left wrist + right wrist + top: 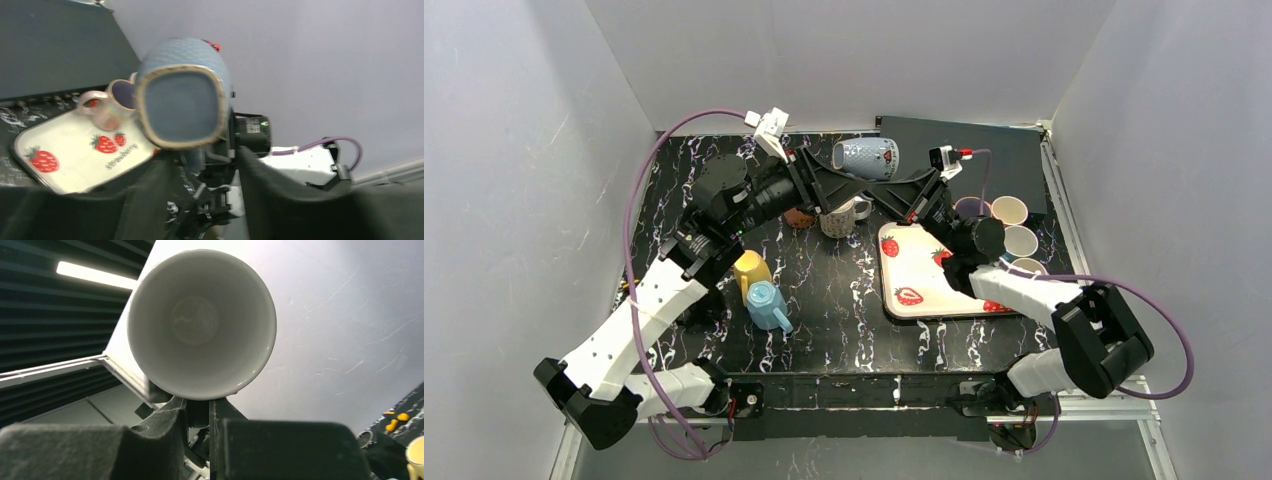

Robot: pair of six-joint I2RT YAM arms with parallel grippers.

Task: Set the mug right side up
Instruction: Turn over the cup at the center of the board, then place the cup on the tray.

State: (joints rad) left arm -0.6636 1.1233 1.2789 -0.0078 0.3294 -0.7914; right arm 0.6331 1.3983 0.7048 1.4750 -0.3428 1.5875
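Note:
The blue patterned mug (865,158) is held in the air over the back of the table, lying on its side. The left wrist view shows its flat base (180,102). The right wrist view looks into its white inside (200,322). My right gripper (904,190) is shut on the mug's handle just below the rim, its fingers (165,425) close together in its own view. My left gripper (829,188) is open, its fingers (150,195) standing wide on either side of the handle (197,157) at the base end. I cannot tell whether they touch it.
A white strawberry tray (924,275) lies right of centre, with a pink mug (107,107) at its far edge. Several cups (1014,225) stand right of the tray. A yellow mug (750,268), a small blue jug (767,305) and a white mug (839,218) stand at centre-left.

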